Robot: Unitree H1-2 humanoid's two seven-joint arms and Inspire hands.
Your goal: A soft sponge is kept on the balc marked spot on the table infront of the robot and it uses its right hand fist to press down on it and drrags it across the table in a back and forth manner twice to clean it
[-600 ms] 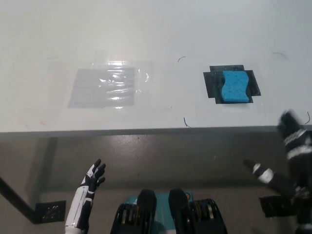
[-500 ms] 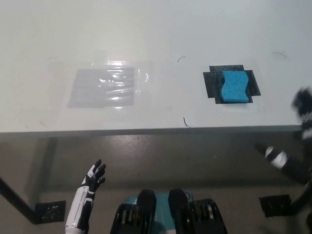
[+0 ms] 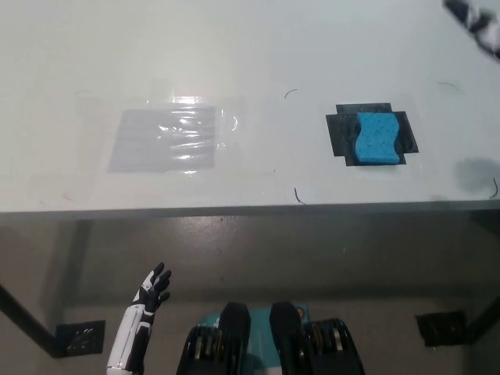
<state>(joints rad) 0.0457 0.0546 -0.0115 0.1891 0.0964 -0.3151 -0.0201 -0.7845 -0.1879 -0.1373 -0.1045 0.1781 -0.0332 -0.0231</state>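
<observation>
Right robot hand (image 3: 475, 23) has swung up from the lower right, beside the surface's front edge, to the far upper right corner of the head view, now above the surface (image 3: 258, 47); only a blurred black-and-white fragment of it shows at the frame edge, so cannot tell whether it is clenched or released. A soft grey shadow (image 3: 475, 173) lies on the surface near the right front edge. Blue sponge (image 3: 376, 139) unmoved: sits on the black marked spot (image 3: 340, 133), right of centre, black tape showing around its left, top and right sides. Sponge well apart from the right robot hand, nothing touching it. Left of centre, a clear glossy patch of film (image 3: 168, 139) lies flat on the surface, catching glare. A few thin dark curved marks (image 3: 298, 195) scattered on the white top near the sponge. Left robot hand (image 3: 153, 286), white, hangs below the front edge of the surface at lower left, released, fingers spread and pointing up, holding nothing; slightly lower than before.
</observation>
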